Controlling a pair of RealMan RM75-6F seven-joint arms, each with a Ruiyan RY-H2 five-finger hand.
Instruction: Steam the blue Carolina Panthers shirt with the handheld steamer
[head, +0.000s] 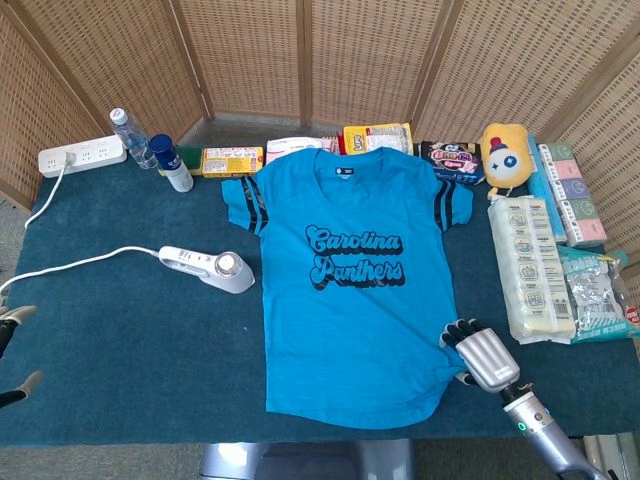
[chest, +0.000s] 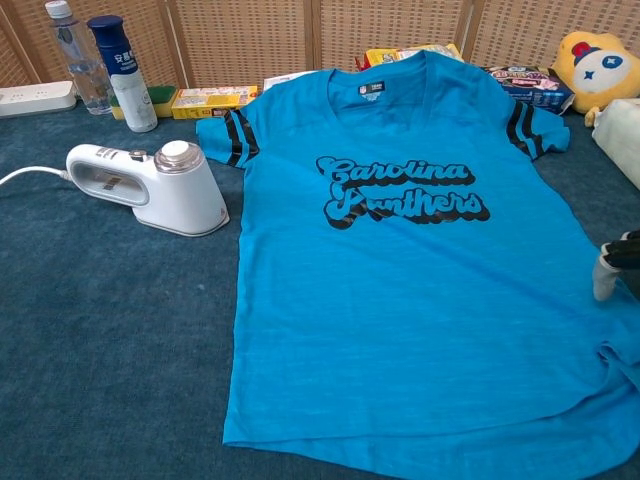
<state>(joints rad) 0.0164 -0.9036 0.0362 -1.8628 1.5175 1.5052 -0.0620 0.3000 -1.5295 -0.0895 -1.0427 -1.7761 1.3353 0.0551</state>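
Observation:
The blue Carolina Panthers shirt (head: 350, 290) lies flat, face up, in the middle of the dark blue table cover; the chest view shows the same shirt (chest: 400, 280). The white handheld steamer (head: 210, 267) stands on its base left of the shirt, and its cord runs off to the left; the steamer (chest: 150, 185) also shows in the chest view. My right hand (head: 482, 355) hovers palm down at the shirt's lower right edge with its fingers apart, and its fingertips (chest: 608, 272) enter the chest view. Only the fingertips of my left hand (head: 15, 350) show at the far left edge, spread and holding nothing.
A power strip (head: 80, 155), a water bottle (head: 128, 135) and a blue-capped bottle (head: 170, 163) stand at the back left. Snack boxes (head: 232, 160) line the back edge. A yellow plush toy (head: 505, 152) and white packs (head: 530, 268) fill the right side. Wicker screens stand behind.

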